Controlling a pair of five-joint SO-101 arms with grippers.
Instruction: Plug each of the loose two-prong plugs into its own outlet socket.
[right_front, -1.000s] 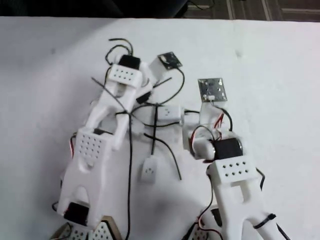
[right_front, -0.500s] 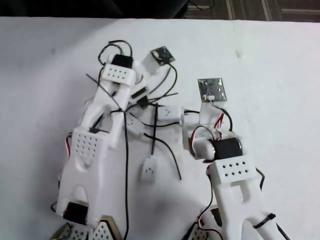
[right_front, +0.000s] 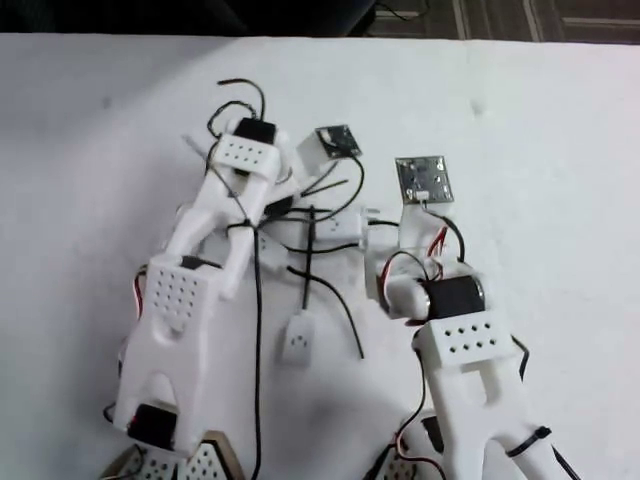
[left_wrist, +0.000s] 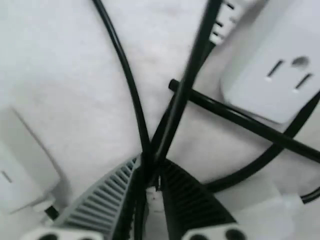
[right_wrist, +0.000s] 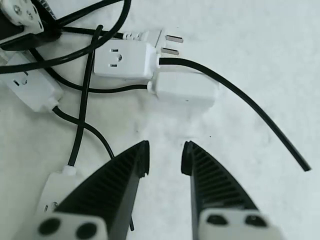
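A white table (right_front: 560, 120) carries a tangle of black cords and white outlet blocks between the two arms. The landmark is the middle outlet socket (right_wrist: 122, 60), which lies face up. A two-prong plug (right_wrist: 161, 39) rests against its far edge with both prongs bare, so it is not seated. A white block (right_wrist: 182, 89) with its own cord abuts the side of the socket.

The left gripper (left_wrist: 150, 175) is over the crossing cords just beside this socket. Its jaws are pressed together, pinching a black cord (left_wrist: 127, 85), and a white scrap shows between them. The right gripper (right_wrist: 165, 157) hangs over bare table near the socket, jaws spread and empty.

Over the last second the left wrist shifted slightly away from the socket and has now come back near where it started. The socket has stayed where it was, and the plug's prongs now poke out beside it in the high view. The right arm has not moved. The tug seems to have dragged the tangle without freeing a plug, so the plugging probably remains to be done.
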